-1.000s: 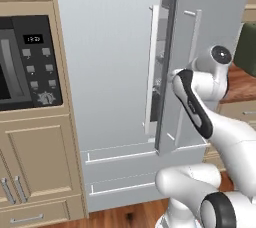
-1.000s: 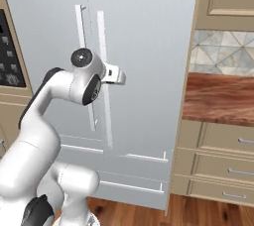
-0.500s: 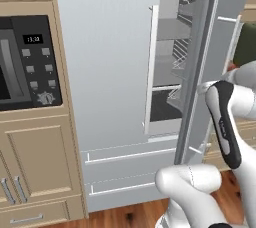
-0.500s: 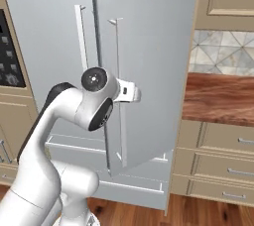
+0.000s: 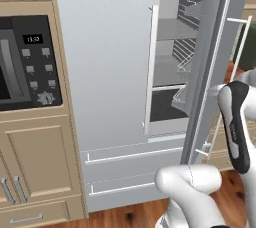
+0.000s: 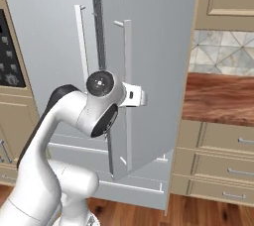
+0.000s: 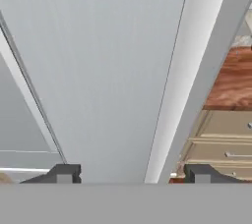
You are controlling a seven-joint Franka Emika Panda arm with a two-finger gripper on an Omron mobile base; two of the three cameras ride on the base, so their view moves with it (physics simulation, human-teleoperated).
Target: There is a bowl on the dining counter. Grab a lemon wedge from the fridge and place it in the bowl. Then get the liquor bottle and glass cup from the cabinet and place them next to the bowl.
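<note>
The right fridge door (image 5: 207, 72) has swung further out than a second ago, exposing more of the interior, and the gripper (image 7: 129, 171) has let go of the door handle (image 6: 127, 91). The jaws now stand released, one fingertip on each side of the handle bar in the hand view, not clamped on it. The door's free edge stands well forward of the left fridge door (image 5: 105, 72), leaving a tall gap between them. Wire shelves (image 5: 185, 52) inside the compartment hold nothing that can be made out; a lemon wedge cannot be told. Beside the fridge, the wooden countertop (image 6: 223, 98) lies clear of the door's swing.
</note>
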